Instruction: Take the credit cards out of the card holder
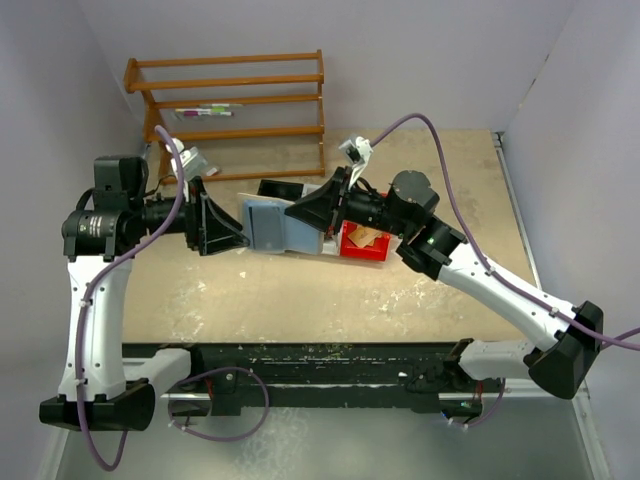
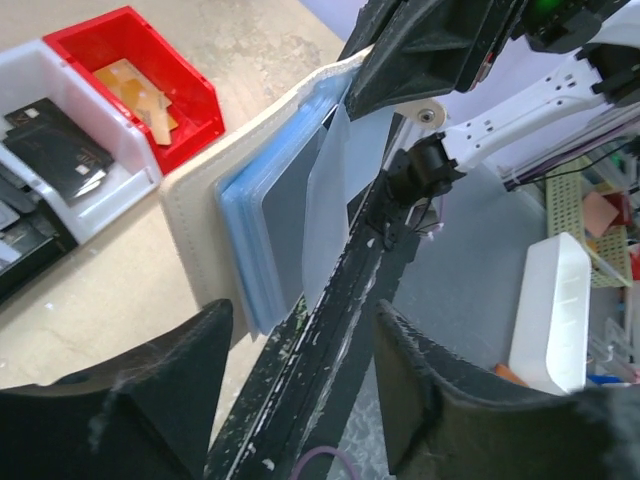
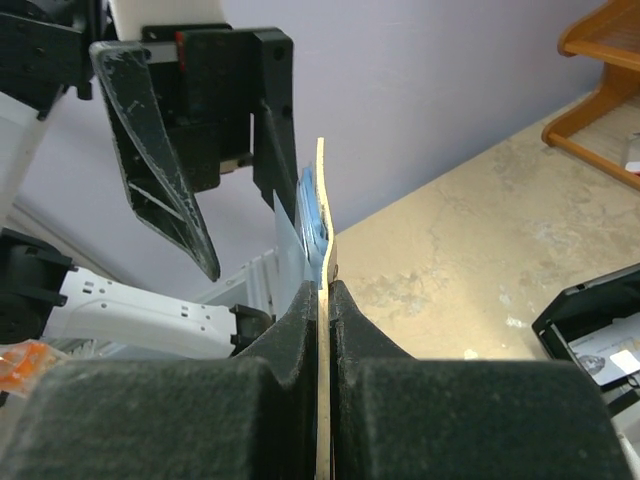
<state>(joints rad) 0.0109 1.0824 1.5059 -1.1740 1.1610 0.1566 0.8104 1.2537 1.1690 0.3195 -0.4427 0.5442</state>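
Right gripper (image 3: 325, 285) clamps the open card holder (image 2: 190, 235) above the middle of the tabletop (image 1: 300, 295); left gripper (image 2: 300, 318) gapes empty beside its credit cards (image 2: 290, 215)

White arms (image 1: 85, 310), black joints (image 1: 100, 230), purple cables (image 1: 182, 175).

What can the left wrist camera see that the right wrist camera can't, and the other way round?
Only the left wrist view: the inside of the card holder face-on, its blue sleeves with a pale card sticking out, plus a red bin and a white bin. Only the right wrist view: a wooden rack. Both: the card holder, the right fingers shut on its edge, the open left fingers, the table.
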